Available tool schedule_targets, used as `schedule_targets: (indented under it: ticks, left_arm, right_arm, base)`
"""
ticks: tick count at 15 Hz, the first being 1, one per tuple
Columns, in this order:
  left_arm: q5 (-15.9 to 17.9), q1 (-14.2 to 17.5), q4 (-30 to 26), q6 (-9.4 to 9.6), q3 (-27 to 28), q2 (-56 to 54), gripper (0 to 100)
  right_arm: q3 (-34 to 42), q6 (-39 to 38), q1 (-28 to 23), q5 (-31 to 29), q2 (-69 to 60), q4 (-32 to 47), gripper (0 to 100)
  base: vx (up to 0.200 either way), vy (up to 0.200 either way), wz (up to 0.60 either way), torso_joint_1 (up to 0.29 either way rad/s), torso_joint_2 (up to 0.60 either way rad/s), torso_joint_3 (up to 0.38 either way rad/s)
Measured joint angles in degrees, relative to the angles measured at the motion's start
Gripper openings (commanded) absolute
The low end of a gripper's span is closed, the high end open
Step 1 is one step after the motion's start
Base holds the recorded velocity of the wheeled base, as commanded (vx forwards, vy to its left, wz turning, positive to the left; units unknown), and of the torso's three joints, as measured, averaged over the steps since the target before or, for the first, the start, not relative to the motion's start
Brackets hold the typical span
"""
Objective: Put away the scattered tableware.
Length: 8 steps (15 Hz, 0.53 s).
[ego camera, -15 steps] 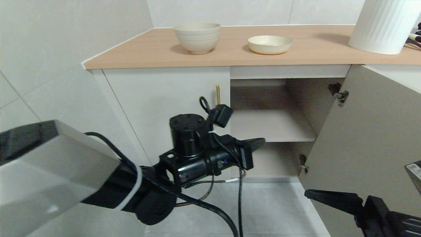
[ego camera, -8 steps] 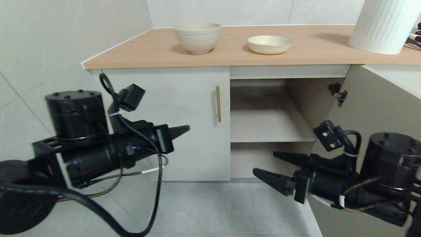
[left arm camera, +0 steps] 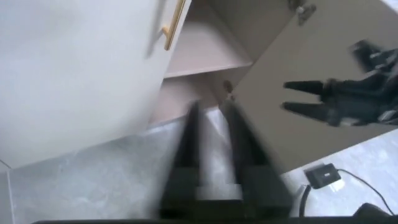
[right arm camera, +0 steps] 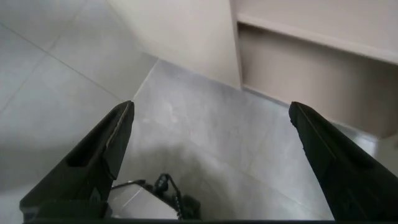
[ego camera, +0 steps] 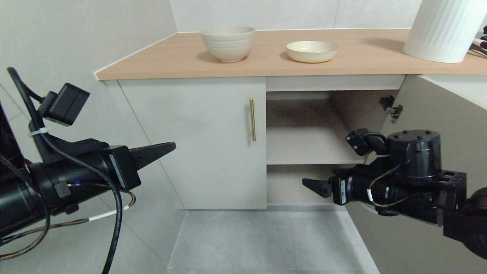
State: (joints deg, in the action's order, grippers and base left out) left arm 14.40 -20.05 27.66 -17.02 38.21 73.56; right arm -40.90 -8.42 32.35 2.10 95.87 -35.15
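The bowl and the shallow dish sit apart on top of the cabinet: the bowl above its closed door, the dish above its open compartment. The right gripper, spread wide, hovers before the cabinet's lower shelf. The left gripper, slightly parted, hangs beside the closed door.

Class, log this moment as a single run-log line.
left gripper: open, empty | right gripper: open, empty, low by open cabinet | bowl, dish: on countertop, untouched
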Motion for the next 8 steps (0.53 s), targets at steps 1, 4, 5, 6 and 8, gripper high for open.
schedule_targets:
  ticks: [1,4,5,6,8]
  left_arm:
    - [0.0,0.0,0.0,0.05,-0.1,-0.4,100]
    - [0.0,0.7,1.1,-0.17,0.4,-1.0,100]
    - [-0.1,1.5,3.2,-0.3,0.7,-1.1,100]
    - [-0.2,2.0,4.3,-0.46,0.7,-1.2,100]
    - [-0.2,2.4,4.9,-0.52,0.5,-1.3,100]
  right_arm:
    - [-0.3,0.1,0.0,-0.5,-2.6,3.0,100]
    - [-0.2,0.2,0.1,-1.4,-8.7,7.4,100]
    - [0.0,0.2,0.1,-1.6,-10.6,9.2,100]
    - [0.0,0.2,0.1,-1.7,-12.5,11.0,100]
    - [-0.3,0.2,0.3,-1.8,-15.0,12.0,100]
  base:
    - [0.0,0.0,0.0,0.0,0.0,0.0]
    - [0.0,0.0,0.0,0.0,0.0,0.0]
    - [0.0,0.0,0.0,0.0,0.0,0.0]
    - [0.0,0.0,0.0,0.0,0.0,0.0]
    - [0.0,0.0,0.0,0.0,0.0,0.0]
